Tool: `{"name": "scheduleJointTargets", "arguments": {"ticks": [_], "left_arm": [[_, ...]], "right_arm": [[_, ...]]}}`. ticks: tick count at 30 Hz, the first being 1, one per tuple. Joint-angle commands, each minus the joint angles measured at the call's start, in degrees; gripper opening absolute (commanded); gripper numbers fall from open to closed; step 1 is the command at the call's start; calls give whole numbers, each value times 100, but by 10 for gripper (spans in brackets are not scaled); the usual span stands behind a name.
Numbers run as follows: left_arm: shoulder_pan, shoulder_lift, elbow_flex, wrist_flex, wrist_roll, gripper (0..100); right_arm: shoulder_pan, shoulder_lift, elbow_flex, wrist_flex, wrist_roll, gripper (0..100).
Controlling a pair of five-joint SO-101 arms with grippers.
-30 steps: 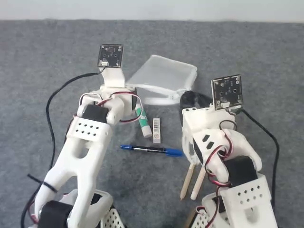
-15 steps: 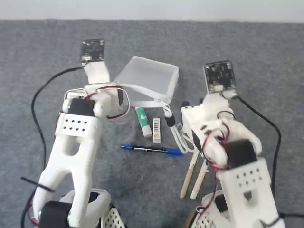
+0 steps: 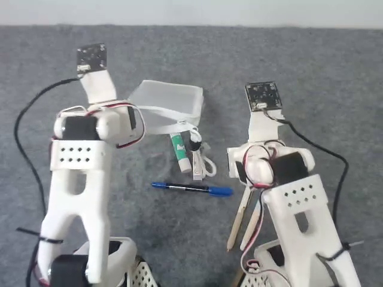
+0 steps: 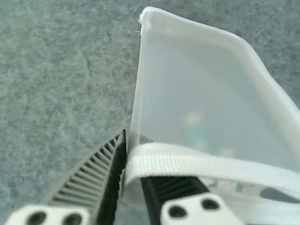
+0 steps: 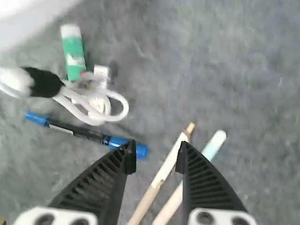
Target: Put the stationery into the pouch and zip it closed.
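Loading appears in hand: left claw [image 4: 133, 157] pinches the pouch [image 4: 201, 93] by its edge, while right claw [image 5: 154, 152], spread above the pencils [image 5: 161, 174], must next descend and grip.

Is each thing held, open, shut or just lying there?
pouch: held by its white band
left tool: shut on the pouch
right tool: open, above the pencils
glue stick: lying loose
blue pen: lying loose
pencils: lying side by side
white cord: lying coiled

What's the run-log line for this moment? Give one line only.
left hand: shut on translucent white pouch | right hand: open over two wooden pencils
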State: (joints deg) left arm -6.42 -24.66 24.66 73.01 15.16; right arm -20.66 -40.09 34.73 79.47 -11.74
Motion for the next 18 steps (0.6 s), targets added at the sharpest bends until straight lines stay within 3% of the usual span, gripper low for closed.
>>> {"name": "scheduleJointTargets", "arguments": {"ticks": [1, 7, 18], "left_arm": [[-70, -316, -338, 132, 79, 9], [-79, -316, -286, 132, 70, 9], [-79, -316, -259, 123, 79, 10]], "right_arm": [[409, 356, -334, 31, -97, 136], [963, 1508, -343, -84, -97, 134], [1297, 2923, -343, -488, -97, 134]]}}
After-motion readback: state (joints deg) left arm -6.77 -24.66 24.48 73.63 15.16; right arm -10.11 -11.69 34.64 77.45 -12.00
